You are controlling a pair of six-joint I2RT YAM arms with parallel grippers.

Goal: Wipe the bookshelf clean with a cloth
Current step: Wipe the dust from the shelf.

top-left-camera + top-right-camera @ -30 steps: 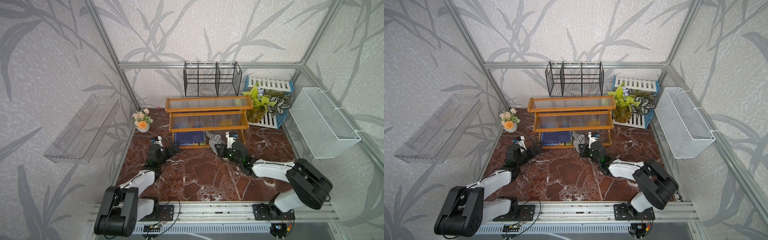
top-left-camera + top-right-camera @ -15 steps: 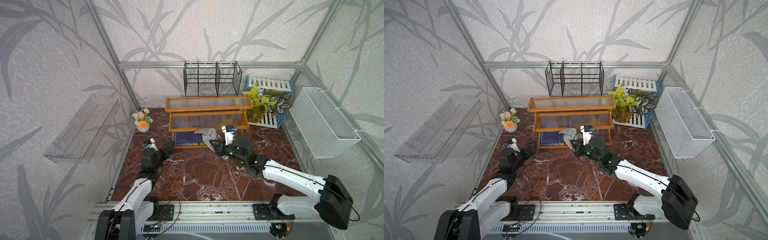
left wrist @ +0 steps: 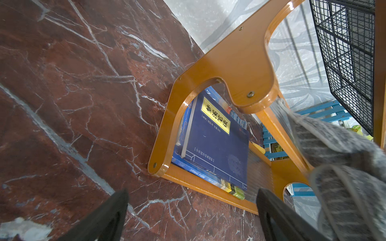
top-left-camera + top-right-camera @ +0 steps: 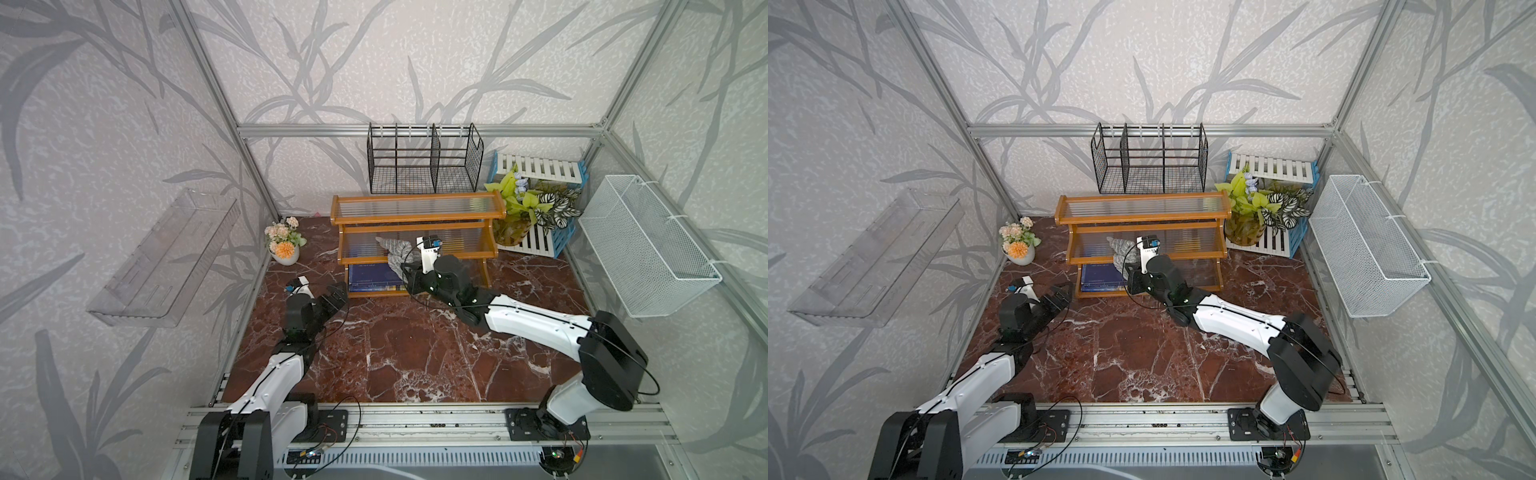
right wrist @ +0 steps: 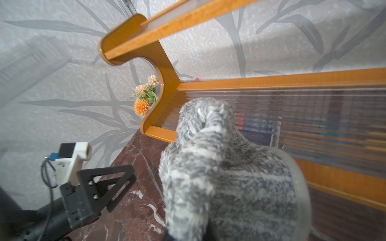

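The right gripper (image 4: 1130, 272) pinches the cloth (image 4: 1121, 248) on the bookshelf (image 4: 1144, 217), middle board, left part; the left gripper (image 4: 1059, 298) gapes near the left edge of the tabletop (image 4: 1142, 353).

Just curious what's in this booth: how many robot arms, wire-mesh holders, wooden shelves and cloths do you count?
Robot arms: 2 (left arm, right arm)
Wire-mesh holders: 2 (black rack, white basket)
Wooden bookshelf: 1
Cloth: 1
Total: 6
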